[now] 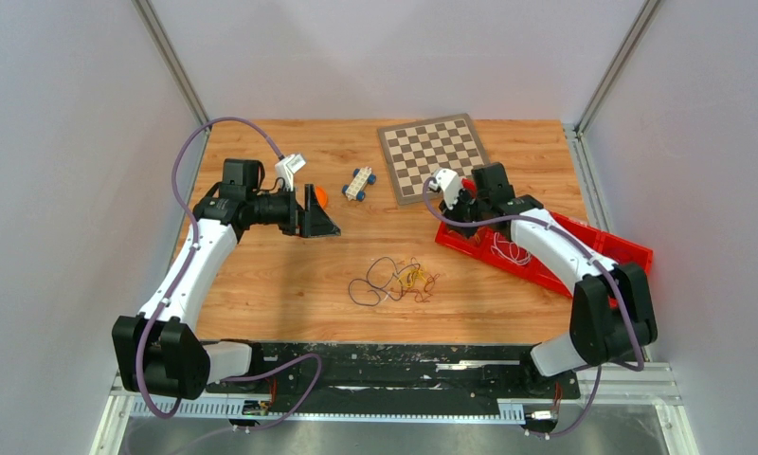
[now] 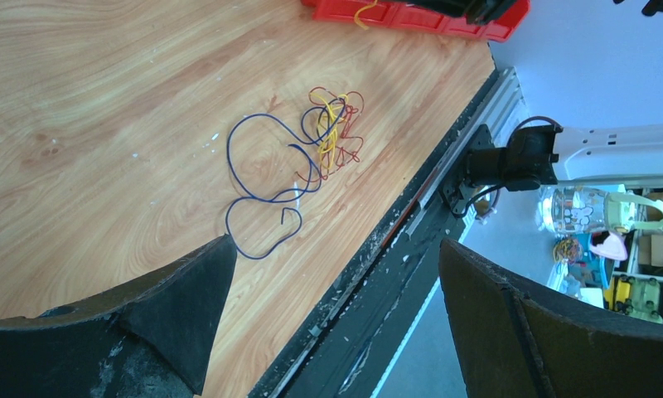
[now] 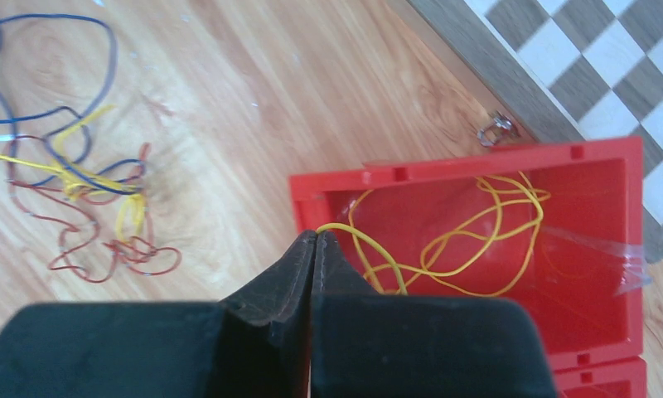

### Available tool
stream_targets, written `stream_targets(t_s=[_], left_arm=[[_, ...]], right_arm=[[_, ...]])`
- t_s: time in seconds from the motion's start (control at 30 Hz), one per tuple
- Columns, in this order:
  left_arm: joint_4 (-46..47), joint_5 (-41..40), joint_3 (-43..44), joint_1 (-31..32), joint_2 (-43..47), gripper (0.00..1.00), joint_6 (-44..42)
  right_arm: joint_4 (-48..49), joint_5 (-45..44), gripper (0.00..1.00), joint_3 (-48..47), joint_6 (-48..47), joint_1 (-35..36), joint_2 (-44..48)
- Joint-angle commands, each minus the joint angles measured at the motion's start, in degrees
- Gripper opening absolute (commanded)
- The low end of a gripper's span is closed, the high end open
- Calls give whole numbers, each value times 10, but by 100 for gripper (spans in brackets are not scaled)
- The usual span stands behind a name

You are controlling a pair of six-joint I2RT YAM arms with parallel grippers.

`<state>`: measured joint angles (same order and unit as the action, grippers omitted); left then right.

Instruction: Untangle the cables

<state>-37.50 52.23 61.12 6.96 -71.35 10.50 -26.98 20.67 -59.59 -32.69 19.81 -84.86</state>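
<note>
Limp, light cables [image 2: 312,157] are best pinched at a free end; the left gripper [image 2: 332,265] is spread wide and empty, the right gripper [image 3: 314,236] is closed tight, perhaps on a yellow wire [image 3: 363,233].

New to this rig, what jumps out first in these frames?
The loose tangle of blue, red and yellow cables mid-table, near the front edge. On the right, a red tray holds a yellow wire, with the right gripper shut over its corner, the wire's end at the fingertips. The left gripper hangs wide open off to the left.
</note>
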Motion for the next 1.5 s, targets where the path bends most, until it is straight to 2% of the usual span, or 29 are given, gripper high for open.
stream_targets(t_s=[0.0,0.27,0.43,0.57,0.67,0.8,0.93,1.0,1.03,1.07,1.2,1.47], left_arm=[[11,16,21,-4,-10,100,-4],[9,9,21,-5,-13,100,-10],[-3,0,25,-4,-17,100,-23],[-9,-9,17,-4,-8,100,-48],[-15,-23,8,-5,-5,100,-71],[-10,-27,-9,-1,-6,100,-96],[24,-23,-44,28,-13,100,-122],[55,-13,-61,57,-29,97,-127],[65,-9,-64,77,-38,91,-125],[83,0,-65,88,-62,88,-122],[143,17,-55,138,-137,66,-111],[272,21,-54,229,-250,63,-90]], right_arm=[[3,-17,0,-44,-21,-40,-54],[69,-10,0,-60,-45,-73,-112],[38,18,1,-74,-44,-73,-140],[2,36,20,-55,-48,-74,-94],[-30,43,38,-45,-37,-73,-51],[-91,65,52,-53,-26,-74,10],[-130,164,71,-58,-10,-71,58],[-135,215,78,-51,7,-60,61],[-139,231,80,-48,12,-43,55],[-142,243,80,-45,16,-30,47],[-136,259,80,-36,28,19,1],[-93,230,76,-46,103,34,-101]])
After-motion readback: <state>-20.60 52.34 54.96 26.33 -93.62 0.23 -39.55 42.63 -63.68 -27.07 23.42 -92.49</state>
